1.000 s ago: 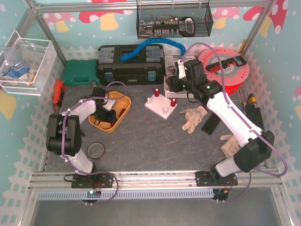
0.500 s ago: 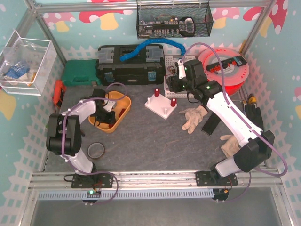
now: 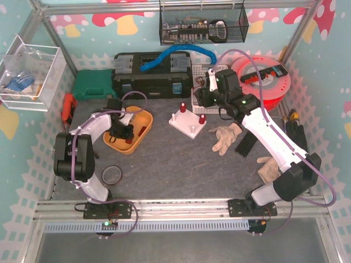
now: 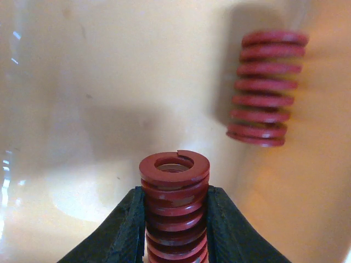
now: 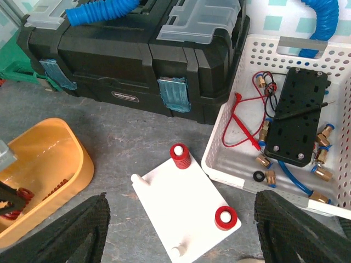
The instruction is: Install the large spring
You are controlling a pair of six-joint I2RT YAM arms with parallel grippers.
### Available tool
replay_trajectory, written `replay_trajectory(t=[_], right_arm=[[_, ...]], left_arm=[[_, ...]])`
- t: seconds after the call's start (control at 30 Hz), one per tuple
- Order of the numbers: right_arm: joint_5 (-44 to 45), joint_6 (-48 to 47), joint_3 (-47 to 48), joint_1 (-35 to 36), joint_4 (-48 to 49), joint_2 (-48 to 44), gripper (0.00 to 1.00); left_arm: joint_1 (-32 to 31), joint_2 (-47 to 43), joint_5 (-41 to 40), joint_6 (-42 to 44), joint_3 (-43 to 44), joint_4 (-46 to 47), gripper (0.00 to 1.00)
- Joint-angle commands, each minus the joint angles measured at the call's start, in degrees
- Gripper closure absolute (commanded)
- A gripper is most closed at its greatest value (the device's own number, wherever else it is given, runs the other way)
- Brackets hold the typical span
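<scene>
Over the last second the left gripper [image 4: 175,193] has closed its jaws onto a red spring [image 4: 174,171] inside the orange tray [image 3: 145,117], so the grasp appears made and lift-out toward installation can follow; the right gripper [image 5: 184,222] hangs released, well clear of the tray.

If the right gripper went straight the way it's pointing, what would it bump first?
Probably the white peg board, which lies straight ahead between the right gripper's open jaws, though how far off is hard to tell.

The spring [image 4: 174,197] is red, bowl [image 4: 82,82] orange-yellow, peg board [image 5: 184,211] white (toolbox [image 5: 109,60] black, mat [image 5: 126,129] grey).
</scene>
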Motion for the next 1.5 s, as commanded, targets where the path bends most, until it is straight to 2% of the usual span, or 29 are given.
replay_trajectory(t=[0.0,0.2,0.47,0.57,0.73,0.93,1.03,1.2,1.47], right_arm=[[-0.13,0.62,-0.31,-0.18,-0.01,-1.49,0.27],[-2.34,1.61,2.34,-0.2,0.27,0.51,0.27],[-12.52,2.99,12.21,-0.29,-2.25,9.13,0.27],[-18.87,2.78,19.74,-0.27,-6.11,14.43,0.28],[-31.04,3.11,31.55,0.05,-13.63,24.21,0.28],[-38.81,-0.06,50.18,3.15,-28.6,37.72,0.28],[-42.55,-0.69,55.43,4.29,-32.01,41.83,0.31],[-46.78,-1.12,56.86,5.16,-32.51,44.56,0.34],[-49.71,-3.25,57.37,7.12,-32.3,45.63,0.32]], left_arm=[[0.41,-3.68,-1.85,-1.63,4.41,0.39,0.84],[0.32,-8.3,1.56,-6.21,4.66,6.45,0.86],[-1.61,-20.15,11.72,-8.39,-5.76,29.77,0.89],[-3.77,-23.59,14.92,-5.64,-10.5,37.79,0.89],[-8.55,-28.38,15.4,2.71,-16.08,46.56,0.88],[-9.35,-30.65,15.92,4.99,-18.62,49.33,0.89],[-9.49,-31.25,16.13,5.94,-19.24,49.76,0.89],[-9.53,-31.32,15.91,6.86,-19.32,49.85,0.9],[-9.64,-30.81,16.44,7.5,-19.04,49.73,0.9]])
